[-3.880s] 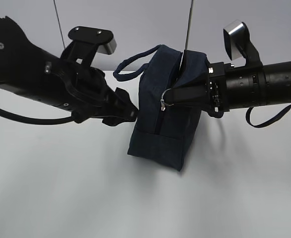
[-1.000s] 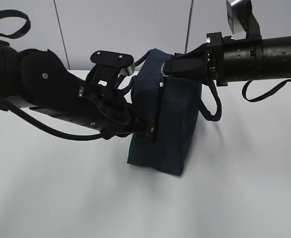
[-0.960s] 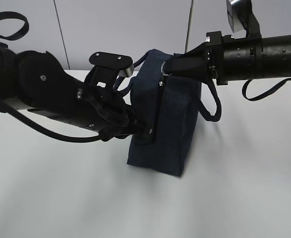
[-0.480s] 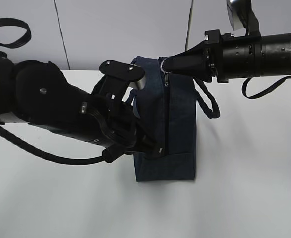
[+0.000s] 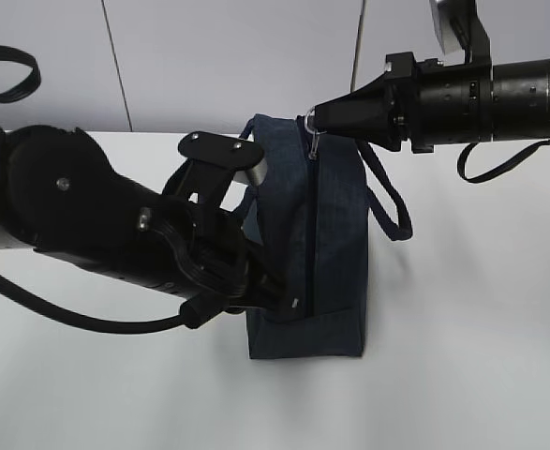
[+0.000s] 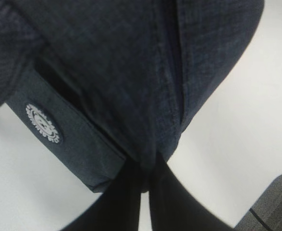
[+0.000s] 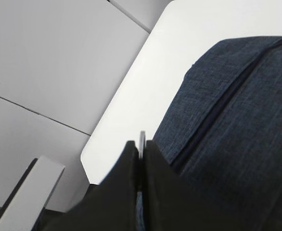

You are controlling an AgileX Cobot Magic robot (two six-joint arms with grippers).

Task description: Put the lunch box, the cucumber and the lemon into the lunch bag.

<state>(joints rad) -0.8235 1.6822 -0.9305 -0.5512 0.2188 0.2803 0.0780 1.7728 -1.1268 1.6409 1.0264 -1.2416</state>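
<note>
- Two grippers on lunch bag (image 5: pixel 335 244), standing on end on white table (image 5: pixel 462 356).
- Left gripper (image 5: pixel 289 298) pinches fabric at bag's lower edge; its arm blocks the bag's left side.
- Right gripper (image 5: pixel 314 118) pinches zipper ring pull (image 5: pixel 310 120) up top.
- Handle (image 5: pixel 392 202) dangles right.

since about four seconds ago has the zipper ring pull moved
Yes. The ring pull, pinched in the right gripper, has moved up the lunch bag, now at the level of the table's back edge.

Both arms reach inward — left tool (image 5: pixel 289 302) and right tool (image 5: pixel 314 120) clamped.
</note>
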